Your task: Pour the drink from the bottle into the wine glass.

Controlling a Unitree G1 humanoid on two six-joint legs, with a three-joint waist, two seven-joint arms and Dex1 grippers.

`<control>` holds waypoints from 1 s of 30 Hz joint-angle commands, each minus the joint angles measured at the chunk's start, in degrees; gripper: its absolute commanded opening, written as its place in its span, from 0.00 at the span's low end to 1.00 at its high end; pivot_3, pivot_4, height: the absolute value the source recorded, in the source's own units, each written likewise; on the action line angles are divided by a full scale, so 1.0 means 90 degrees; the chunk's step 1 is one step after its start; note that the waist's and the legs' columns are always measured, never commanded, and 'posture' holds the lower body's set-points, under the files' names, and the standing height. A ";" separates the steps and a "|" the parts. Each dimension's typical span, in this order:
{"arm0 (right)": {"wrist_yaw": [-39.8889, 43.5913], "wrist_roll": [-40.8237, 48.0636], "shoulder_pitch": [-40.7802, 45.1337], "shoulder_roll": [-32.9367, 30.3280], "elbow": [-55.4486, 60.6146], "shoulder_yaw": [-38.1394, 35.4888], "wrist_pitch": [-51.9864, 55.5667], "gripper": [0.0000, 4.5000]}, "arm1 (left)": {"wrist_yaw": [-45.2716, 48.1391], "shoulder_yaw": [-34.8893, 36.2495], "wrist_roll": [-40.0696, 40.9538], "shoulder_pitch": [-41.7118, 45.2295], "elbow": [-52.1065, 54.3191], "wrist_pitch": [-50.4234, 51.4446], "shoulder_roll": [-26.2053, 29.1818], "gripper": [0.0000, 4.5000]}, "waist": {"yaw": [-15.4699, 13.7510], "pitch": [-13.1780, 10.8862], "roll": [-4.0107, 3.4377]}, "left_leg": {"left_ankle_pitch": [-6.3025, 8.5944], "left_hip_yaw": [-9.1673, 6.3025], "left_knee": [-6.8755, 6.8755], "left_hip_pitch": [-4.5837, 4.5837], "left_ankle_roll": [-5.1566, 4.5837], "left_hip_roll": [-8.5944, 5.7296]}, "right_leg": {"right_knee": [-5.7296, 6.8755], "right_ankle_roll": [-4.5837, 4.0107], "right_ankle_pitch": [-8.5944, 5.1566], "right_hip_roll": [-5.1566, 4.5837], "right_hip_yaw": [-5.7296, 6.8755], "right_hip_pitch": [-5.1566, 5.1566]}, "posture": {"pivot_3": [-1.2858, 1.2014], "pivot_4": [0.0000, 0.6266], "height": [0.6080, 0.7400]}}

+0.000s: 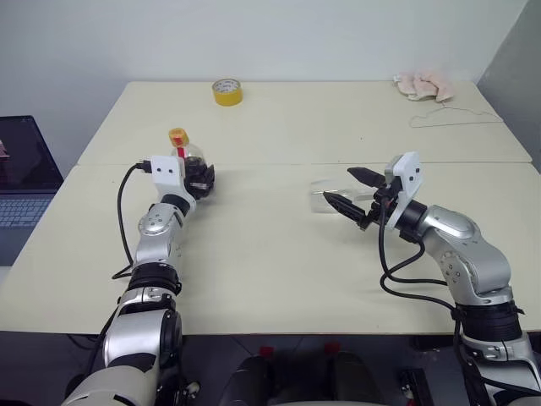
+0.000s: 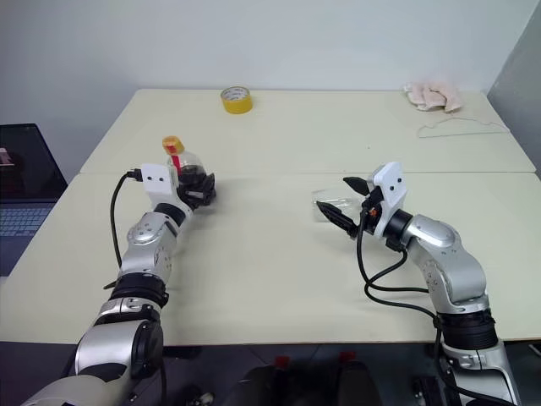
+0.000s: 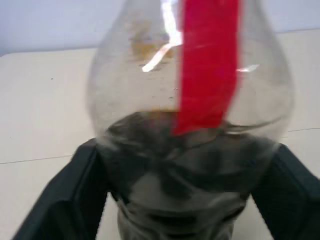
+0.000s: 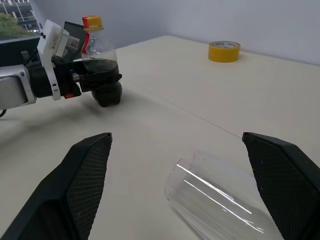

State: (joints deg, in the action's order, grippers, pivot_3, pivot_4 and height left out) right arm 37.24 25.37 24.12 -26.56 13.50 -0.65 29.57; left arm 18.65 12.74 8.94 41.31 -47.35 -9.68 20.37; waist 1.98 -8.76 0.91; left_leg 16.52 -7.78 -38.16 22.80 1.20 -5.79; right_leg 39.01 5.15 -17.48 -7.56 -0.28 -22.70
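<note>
Left gripper (image 1: pixel 200 180) straddles the bottle (image 1: pixel 189 158)'s belly, fingers at its sides, grip unconfirmed; cap on. Right gripper (image 1: pixel 353 191) gapes wide around the glass (image 4: pixel 215 197), lying on its side right of the bottle. Risk: pouring capped, or into a toppled glass.

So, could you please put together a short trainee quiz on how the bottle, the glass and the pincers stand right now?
1. True or false: the bottle has lost its yellow cap.
2. The wine glass in front of the right pincer is: A) standing upright, B) lying on its side on the table, C) lifted off the table.
3. Is the right pincer open or shut, and does it hold anything?

Key:
1. False, the cap is on.
2. B.
3. Open, holding nothing; the glass lies between its fingers, untouched.
</note>
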 commanded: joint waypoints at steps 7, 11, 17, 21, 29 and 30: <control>0.0033 -0.0057 0.0106 -0.0050 0.0153 -0.0041 -0.0120 1.00 | 0.0026 -0.0014 -0.0004 -0.0067 0.0096 -0.0160 -0.0030 0.46 | 0.0000 0.0000 0.0000 | 0.0000 0.0000 0.0000 0.0000 0.0000 -0.0001 | 0.0000 0.0000 0.0000 -0.0001 0.0000 0.0000 | 0.52 0.24 1.00; 0.0033 -0.0067 0.0130 -0.0042 0.0133 -0.0034 -0.0127 1.00 | 0.0033 0.0028 0.0052 -0.0130 0.0140 -0.0141 -0.0055 0.46 | 0.0001 0.0001 0.0000 | 0.0000 0.0000 0.0000 0.0000 0.0000 0.0000 | 0.0001 0.0000 0.0000 -0.0001 -0.0001 0.0000 | 0.52 0.24 1.00; 0.0070 0.0044 0.0252 -0.0023 0.0282 -0.0045 0.0005 1.00 | 0.0160 -0.0054 0.0125 -0.0345 0.0593 -0.0092 -0.0222 0.44 | 0.0005 0.0001 0.0000 | 0.0000 0.0001 0.0000 -0.0001 0.0000 0.0000 | 0.0000 0.0000 0.0000 -0.0001 -0.0001 0.0000 | 0.52 0.24 1.00; 0.0049 0.0237 0.0483 -0.0018 0.0478 -0.0040 0.0270 1.00 | 0.0315 -0.0354 0.0000 -0.0629 0.1269 0.0048 -0.0452 0.42 | -0.0017 0.0001 0.0001 | 0.0000 -0.0002 -0.0002 0.0001 0.0000 -0.0001 | 0.0000 0.0000 0.0000 -0.0002 0.0000 0.0001 | 0.52 0.24 1.00; -0.0277 0.0149 0.1017 0.0191 0.0774 0.0404 0.0868 1.00 | 0.0437 -0.0959 0.0033 -0.1643 0.2845 0.0667 -0.1074 0.38 | -0.0028 0.0004 0.0002 | 0.0000 -0.0010 -0.0008 0.0004 0.0000 -0.0006 | 0.0000 0.0000 0.0000 -0.0008 0.0005 0.0005 | 0.52 0.24 1.00; -0.0333 0.0115 0.1059 0.0245 0.0769 0.0475 0.0912 1.00 | 0.0400 -0.0993 0.0055 -0.1751 0.3041 0.0780 -0.1163 0.37 | -0.0031 0.0005 0.0002 | 0.0000 -0.0010 -0.0007 0.0003 0.0000 -0.0006 | 0.0000 0.0000 0.0000 -0.0008 0.0005 0.0005 | 0.52 0.24 1.00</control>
State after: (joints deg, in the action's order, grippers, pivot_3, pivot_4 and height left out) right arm 35.44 26.89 32.17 -24.84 18.22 3.01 37.24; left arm 21.77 6.12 8.93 27.19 -23.00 -4.90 11.19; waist 1.70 -8.72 0.93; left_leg 16.52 -7.87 -38.22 22.83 1.20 -5.85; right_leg 39.01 5.15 -17.48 -7.63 -0.24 -22.66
